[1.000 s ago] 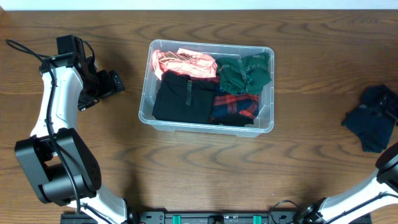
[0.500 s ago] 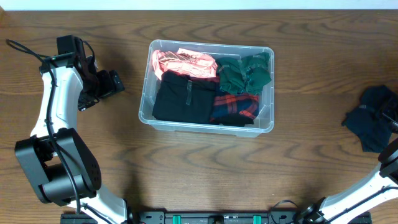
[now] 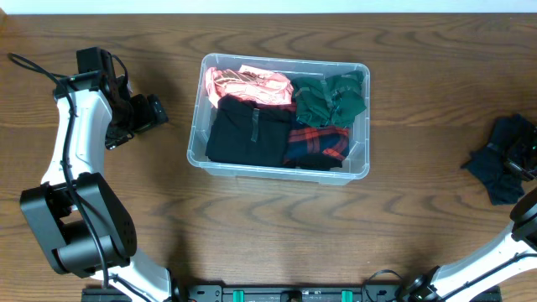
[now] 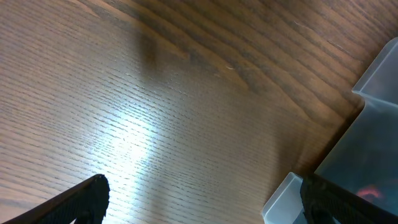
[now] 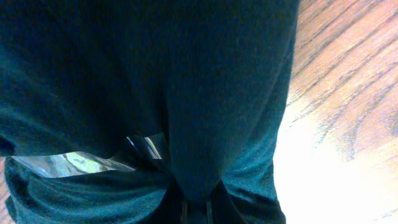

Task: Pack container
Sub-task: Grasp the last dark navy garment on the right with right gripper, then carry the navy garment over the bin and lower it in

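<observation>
Wooden table (image 3: 252, 226) is being occupied centrally by the clear container (image 3: 195, 144) of clothes (image 3: 252, 134)
At its right edge the dark garment (image 3: 493, 169) is being clamped by the right gripper (image 3: 515, 163); the left gripper (image 3: 153, 112) is being held wide apart

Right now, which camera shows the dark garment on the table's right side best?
Overhead: it shows nearly the whole dark garment, crumpled on the table near the right edge, apart from the container. The right wrist view is filled with its fabric close up, with only part of its outline. The left wrist view misses it.
</observation>
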Tool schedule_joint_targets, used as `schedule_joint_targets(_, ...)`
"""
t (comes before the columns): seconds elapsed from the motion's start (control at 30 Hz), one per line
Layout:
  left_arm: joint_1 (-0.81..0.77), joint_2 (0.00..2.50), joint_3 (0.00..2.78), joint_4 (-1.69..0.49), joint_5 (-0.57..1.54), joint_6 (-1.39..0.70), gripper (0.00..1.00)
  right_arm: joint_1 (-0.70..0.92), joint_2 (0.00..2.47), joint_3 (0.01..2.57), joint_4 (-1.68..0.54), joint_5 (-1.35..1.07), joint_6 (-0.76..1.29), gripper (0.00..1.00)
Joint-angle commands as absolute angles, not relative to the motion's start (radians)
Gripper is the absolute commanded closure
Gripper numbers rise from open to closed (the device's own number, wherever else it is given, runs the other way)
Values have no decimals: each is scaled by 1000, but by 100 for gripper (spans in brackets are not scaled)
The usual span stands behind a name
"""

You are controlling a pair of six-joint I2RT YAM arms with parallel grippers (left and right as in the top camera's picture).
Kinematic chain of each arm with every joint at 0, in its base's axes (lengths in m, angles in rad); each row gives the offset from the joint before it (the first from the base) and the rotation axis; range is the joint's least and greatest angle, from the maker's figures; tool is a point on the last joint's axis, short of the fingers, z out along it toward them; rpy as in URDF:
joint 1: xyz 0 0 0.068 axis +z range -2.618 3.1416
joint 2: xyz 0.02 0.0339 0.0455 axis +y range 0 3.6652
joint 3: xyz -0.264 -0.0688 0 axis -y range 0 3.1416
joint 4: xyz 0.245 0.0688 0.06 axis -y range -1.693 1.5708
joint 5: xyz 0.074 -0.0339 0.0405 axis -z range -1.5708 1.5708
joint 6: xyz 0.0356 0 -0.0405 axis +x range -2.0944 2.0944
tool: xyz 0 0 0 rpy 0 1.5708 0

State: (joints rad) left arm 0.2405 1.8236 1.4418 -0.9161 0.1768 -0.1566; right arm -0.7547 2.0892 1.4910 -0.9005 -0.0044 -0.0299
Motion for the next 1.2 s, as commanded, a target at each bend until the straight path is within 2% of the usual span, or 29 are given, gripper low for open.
schedule_joint_targets(0.0,244,1826,1437,-918,172,-151,2,-748,2115,1455,-907,-2,-3,99)
schedule_joint_targets(0.23,244,1826,1437,-918,172,-151,2,-696,2065,1490,-947,-73,2,99)
schedule_joint_targets(0.57,244,1826,1437,-918,172,-151,2,-441,1915,1813,-1136,-102,-126,99)
schedule_joint_targets(0.8,244,1826,1437,-918,172,-151,2,-254,1819,1983,-1238,-105,-275,99)
schedule_joint_targets(1.0,244,1826,1437,-918,172,-151,2,-91,1734,2010,-1266,-146,-383,99)
schedule_joint_targets(1.17,244,1826,1437,-918,172,-151,2,41,1675,2010,-1325,-308,-637,99)
